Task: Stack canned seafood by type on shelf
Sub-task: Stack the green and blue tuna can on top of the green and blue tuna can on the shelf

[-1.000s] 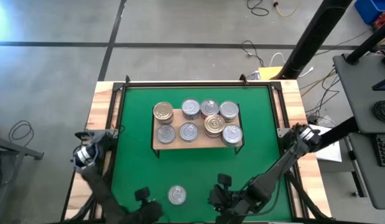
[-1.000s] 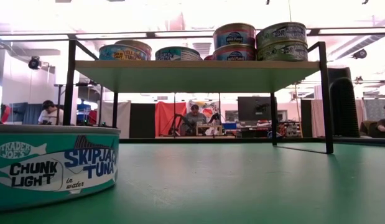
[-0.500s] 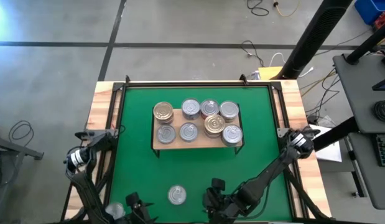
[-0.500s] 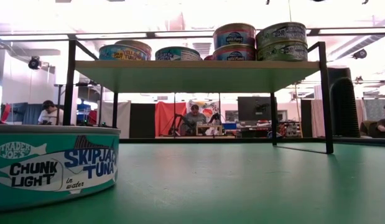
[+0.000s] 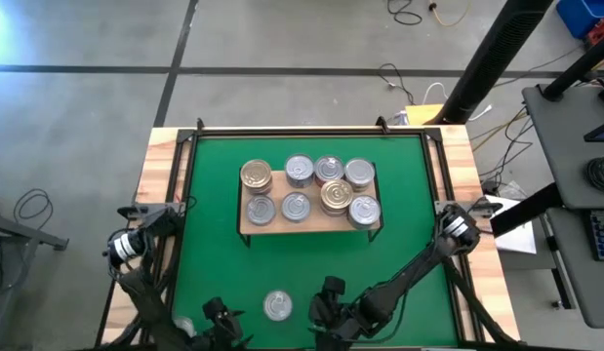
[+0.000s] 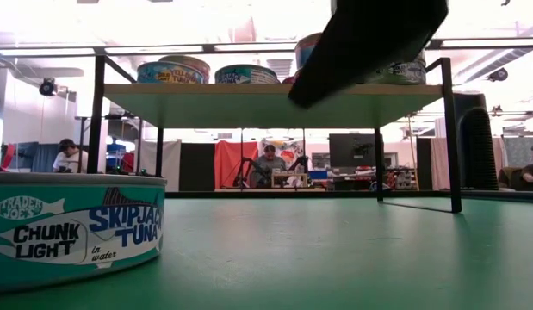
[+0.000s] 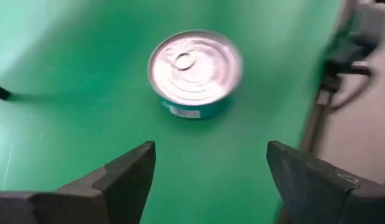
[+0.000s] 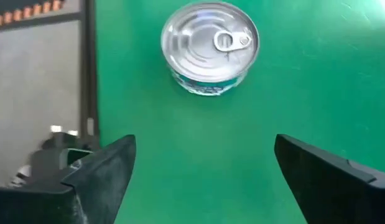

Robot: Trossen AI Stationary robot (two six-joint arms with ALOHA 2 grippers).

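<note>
One silver-lidded tin with a teal label (image 5: 277,306) stands on its base on the green mat near the table's front edge; it also shows in the other views (image 6: 72,228) (image 7: 195,68) (image 8: 209,40). My left gripper (image 5: 219,317) (image 7: 208,155) is open to the tin's left. My right gripper (image 5: 326,297) (image 8: 204,146) is open to its right. Both point slanting down at the tin, short of it. The wooden shelf (image 5: 309,222) stands at mid-table on black legs. It carries several silver tins and gold tins (image 5: 335,195), some stacked in twos (image 6: 391,56).
The shelf's thin black legs (image 6: 451,138) stand on the mat, with open mat between shelf and loose tin. A dark part of my right arm (image 6: 369,39) hangs in front of the shelf in the low view. People sit in the room behind.
My right gripper has come down and toward the table's left, closer to the loose tin; a part of that arm now shows in the low view, where none did before. My left gripper has sunk a little beside the tin. The tins have not moved.
</note>
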